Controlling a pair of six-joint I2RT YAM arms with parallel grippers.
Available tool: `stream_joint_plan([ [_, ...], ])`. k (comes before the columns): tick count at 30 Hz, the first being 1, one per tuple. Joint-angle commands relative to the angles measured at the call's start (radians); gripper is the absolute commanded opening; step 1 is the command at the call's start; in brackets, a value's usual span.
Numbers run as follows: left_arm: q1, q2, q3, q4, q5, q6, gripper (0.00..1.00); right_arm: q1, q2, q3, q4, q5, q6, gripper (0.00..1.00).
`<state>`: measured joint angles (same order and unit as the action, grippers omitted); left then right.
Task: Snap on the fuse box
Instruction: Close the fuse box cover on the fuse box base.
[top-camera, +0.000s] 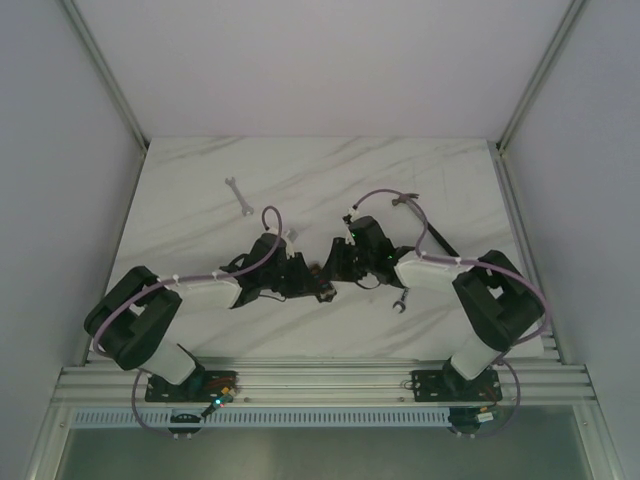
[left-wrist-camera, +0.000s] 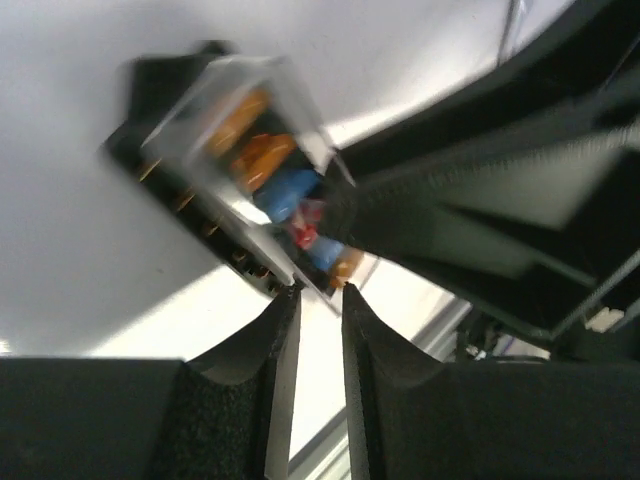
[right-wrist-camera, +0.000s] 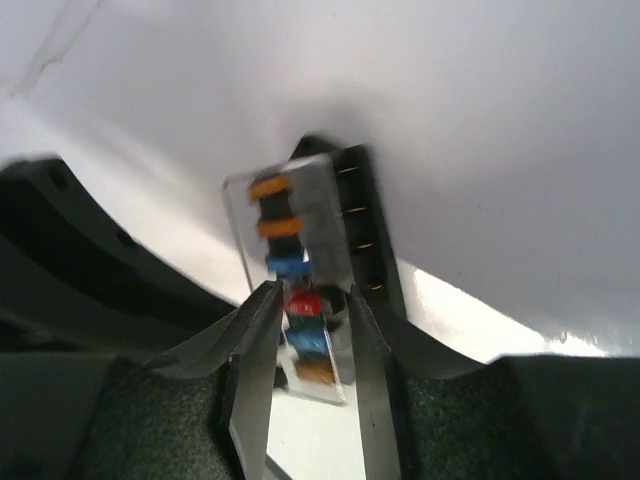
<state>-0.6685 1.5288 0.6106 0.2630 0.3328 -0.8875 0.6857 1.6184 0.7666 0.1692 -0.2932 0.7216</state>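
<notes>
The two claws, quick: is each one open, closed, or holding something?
Left claw: fingers nearly together; grip on the fuse box cannot be told.
Right claw: closed on the fuse box.

Both arms are reaching inward over the marble table (top-camera: 200, 170) and meeting at centre frame. The left gripper (top-camera: 304, 277) and right gripper (top-camera: 338, 266) are facing each other. The fuse box (top-camera: 322, 270) is sitting between them, too small to resolve. One wrench (top-camera: 237, 196) is lying at upper left. A second wrench (top-camera: 400, 300) is lying right of centre.
</notes>
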Motion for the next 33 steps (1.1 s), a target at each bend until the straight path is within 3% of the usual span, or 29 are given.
stream_joint_plan([
  [1, -0.07, 0.041, -0.103, 0.06, -0.022, -0.084, 0.27, 0.027, 0.099, 0.076, -0.105, 0.014, -0.06, 0.37],
  [7, -0.067, -0.001, -0.179, 0.073, -0.119, -0.15, 0.28, 0.047, 0.128, 0.124, -0.202, 0.078, -0.13, 0.35],
  [20, -0.003, -0.362, -0.145, -0.188, -0.285, -0.086, 0.53, 0.046, -0.068, 0.118, -0.225, 0.141, -0.237, 0.46],
  [23, 0.032, -0.404, -0.145, -0.221, -0.309, -0.054, 0.6, 0.043, -0.126, 0.103, -0.25, 0.219, -0.259, 0.49],
  [28, 0.111, -0.444, -0.131, -0.263, -0.409, 0.042, 0.76, -0.015, -0.24, 0.048, -0.29, 0.437, -0.298, 0.65],
  [33, 0.234, -0.482, -0.136, -0.267, -0.604, 0.14, 0.98, -0.14, -0.351, -0.037, -0.254, 0.738, -0.358, 0.93],
])
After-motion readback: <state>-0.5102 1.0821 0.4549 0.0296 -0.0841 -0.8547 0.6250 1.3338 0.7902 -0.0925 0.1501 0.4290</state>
